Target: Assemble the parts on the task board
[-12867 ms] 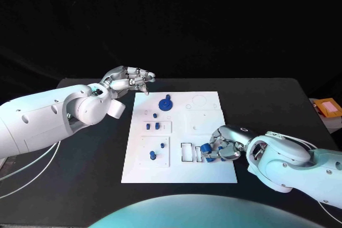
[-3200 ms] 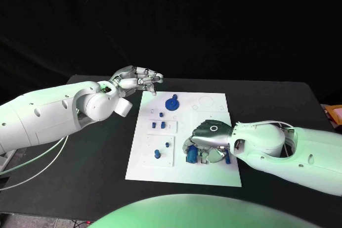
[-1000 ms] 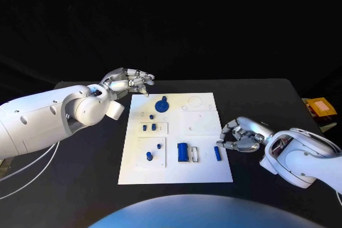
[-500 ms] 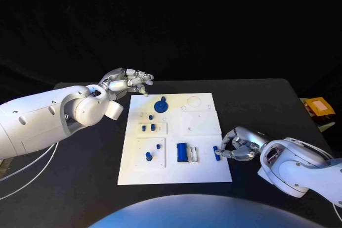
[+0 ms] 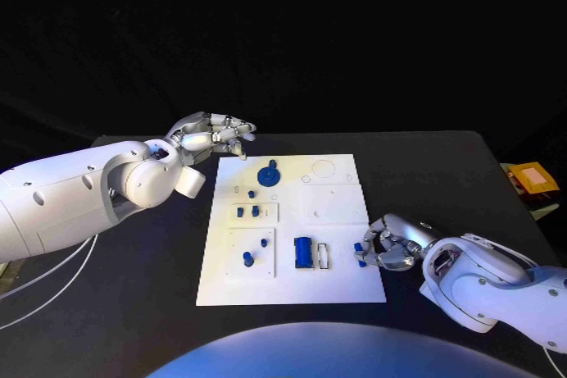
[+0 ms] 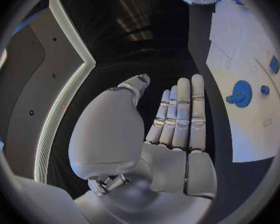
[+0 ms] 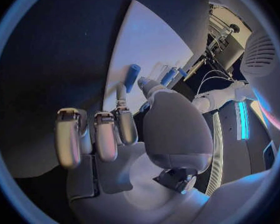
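**Right hand at the small blue bar on the board's near right edge**

The right hand sits at the 4 o'clock edge of the task board, knuckles toward the board, fingers curled in. Its fingertips meet the small blue bar; the right wrist view shows the bar standing against a fingertip, but whether it is actually pinched I cannot tell. Half a second ago the hand lay slightly farther from the board; it has since closed in on the bar.

The left hand hovers off the board's 11 o'clock corner, holding nothing; in the left wrist view its fingers lie straight and together. It has not moved.

The blue block stands in its slot at 5 o'clock, the blue disc at 12 o'clock.
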`<state>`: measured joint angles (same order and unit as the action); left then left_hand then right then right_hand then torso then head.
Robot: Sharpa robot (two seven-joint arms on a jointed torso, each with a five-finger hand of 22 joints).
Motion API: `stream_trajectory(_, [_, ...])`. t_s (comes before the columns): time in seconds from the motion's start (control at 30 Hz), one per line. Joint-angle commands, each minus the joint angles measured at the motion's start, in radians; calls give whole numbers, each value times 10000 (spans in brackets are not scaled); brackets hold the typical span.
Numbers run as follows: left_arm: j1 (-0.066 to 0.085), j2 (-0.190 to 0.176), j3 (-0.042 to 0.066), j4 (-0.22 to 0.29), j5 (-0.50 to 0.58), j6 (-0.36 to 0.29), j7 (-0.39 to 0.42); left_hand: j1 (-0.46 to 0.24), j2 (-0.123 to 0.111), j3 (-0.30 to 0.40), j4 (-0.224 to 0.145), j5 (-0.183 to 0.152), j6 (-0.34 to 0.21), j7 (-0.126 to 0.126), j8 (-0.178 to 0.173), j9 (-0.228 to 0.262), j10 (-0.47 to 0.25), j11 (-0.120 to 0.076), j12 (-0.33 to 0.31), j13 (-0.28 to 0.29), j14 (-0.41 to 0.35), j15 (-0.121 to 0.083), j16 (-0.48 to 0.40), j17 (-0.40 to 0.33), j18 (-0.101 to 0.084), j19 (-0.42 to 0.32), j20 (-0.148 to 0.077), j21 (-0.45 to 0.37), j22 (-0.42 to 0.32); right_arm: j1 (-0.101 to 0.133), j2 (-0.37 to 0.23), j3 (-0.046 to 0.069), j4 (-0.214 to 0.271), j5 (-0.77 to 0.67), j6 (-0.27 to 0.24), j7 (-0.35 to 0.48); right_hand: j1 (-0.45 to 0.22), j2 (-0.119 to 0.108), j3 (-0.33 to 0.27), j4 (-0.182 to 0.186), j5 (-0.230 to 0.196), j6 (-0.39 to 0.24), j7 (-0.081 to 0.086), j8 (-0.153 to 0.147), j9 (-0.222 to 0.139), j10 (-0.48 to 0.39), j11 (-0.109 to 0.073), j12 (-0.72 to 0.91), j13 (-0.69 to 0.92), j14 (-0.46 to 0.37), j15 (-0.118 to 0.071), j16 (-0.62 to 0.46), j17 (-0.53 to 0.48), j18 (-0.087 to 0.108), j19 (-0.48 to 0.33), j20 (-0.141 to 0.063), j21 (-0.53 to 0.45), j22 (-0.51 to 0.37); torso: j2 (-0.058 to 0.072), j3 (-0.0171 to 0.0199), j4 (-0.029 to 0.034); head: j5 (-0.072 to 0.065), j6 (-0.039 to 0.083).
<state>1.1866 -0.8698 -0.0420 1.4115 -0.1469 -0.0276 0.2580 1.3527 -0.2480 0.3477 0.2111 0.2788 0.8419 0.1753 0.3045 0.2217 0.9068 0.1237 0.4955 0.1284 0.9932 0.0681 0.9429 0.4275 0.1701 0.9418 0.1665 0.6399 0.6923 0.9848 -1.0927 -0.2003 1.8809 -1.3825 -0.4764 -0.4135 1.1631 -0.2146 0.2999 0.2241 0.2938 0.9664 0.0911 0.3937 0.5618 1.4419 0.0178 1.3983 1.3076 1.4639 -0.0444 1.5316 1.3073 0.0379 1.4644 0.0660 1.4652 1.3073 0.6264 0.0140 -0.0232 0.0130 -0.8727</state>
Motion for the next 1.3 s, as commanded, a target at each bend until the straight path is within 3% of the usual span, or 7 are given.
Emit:
stream_trajectory(0.03, [5, -3, 5, 29, 1, 149, 91, -2, 64, -79, 24, -27, -9, 44, 35, 14, -75, 22, -26, 4, -38, -45, 13, 11, 121, 73, -30, -77, -22, -98, 72, -57, -50, -333, 174, -288, 194, -5, 6, -109, -65, 81, -35, 36, 11, 38, -54, 23, 929, 923, -74, -23, 1977, -169, 671, -78, 52, 2358, 2, -11, 6, 9, 1])
stream_trajectory(0.1, [5, -9, 5, 33, 1, 155, 84, 0, 67, -81, 26, -26, -9, 45, 35, 14, -78, 23, -27, 4, -38, -45, 13, 11, 121, 75, -30, -78, -23, -108, 104, -57, -68, -404, 254, -308, 398, 2, 40, -194, -128, 94, -54, 68, 41, 36, -72, 13, 927, 922, -89, -26, 1973, -171, 675, -93, 63, 2361, -3, -13, 1, 18, 1])
stream_trajectory(0.17, [5, -15, 5, 39, 1, 163, 78, 19, 85, -89, 32, -24, -9, 50, 38, 15, -95, 26, -32, 3, -39, -42, 14, 12, 121, 81, -29, -87, -29, -122, 147, -57, -98, -561, 372, -343, 787, 76, 201, -342, -884, 97, -75, 109, 81, 36, -94, 0, 933, 922, -111, -25, 1974, -173, 677, -117, 66, 2362, -6, -15, -1, 19, 1])
stream_trajectory(0.43, [5, -36, 4, 44, -12, 191, 43, 72, 136, -99, 42, -18, 1, 56, 49, 19, -124, 34, -40, 1, -42, -38, 16, 14, 120, 97, -28, -105, -42, -213, 280, -57, -213, -1481, 1171, -514, 1135, -55, 312, -525, -1342, 76, -69, 155, 122, -32, -87, -96, 870, 917, -104, -36, 1960, -171, 670, -114, 50, 2359, -9, -3, -6, 52, 1])
stream_trajectory(0.77, [5, -48, 4, 52, -39, 204, -11, 189, 228, -96, 49, -2, 10, 62, 64, 23, -158, 43, -47, -2, -46, -35, 17, 15, 121, 127, -27, -135, -62, -254, 331, -57, -162, -2253, 1290, -730, 1522, 80, 745, -715, -833, 190, -137, 271, 165, -10, -147, -82, 911, 923, -149, -19, 1989, -196, 718, -145, 170, 2393, -4, -3, -12, 58, 1])
stream_trajectory(0.93, [5, -46, 3, 50, -53, 205, -35, 295, 293, -79, 42, 11, 3, 75, 66, 22, -177, 49, -53, -5, -50, -34, 16, 15, 122, 152, -30, -154, -75, -256, 315, -55, -108, -1800, 639, -802, 1438, 488, 1687, -631, -204, 291, -299, 424, 235, 212, -301, 150, 1146, 958, -275, 68, 2118, -333, 981, -254, 839, 2576, -5, 1, -1, 71, 1])
stream_trajectory(1.3, [5, -21, -2, 46, -120, 201, -55, 523, 383, -9, -7, 37, -11, 107, 64, 14, -203, 70, -65, -17, -60, -29, 6, 10, 122, 192, -36, -178, -86, -166, 337, -42, 155, -570, -215, -404, 805, 616, 2805, -701, -17, 258, -345, 763, 513, 412, -341, 336, 1353, 969, -321, 101, 2163, -379, 1064, -316, 1056, 2635, -17, -18, -16, 119, 1])
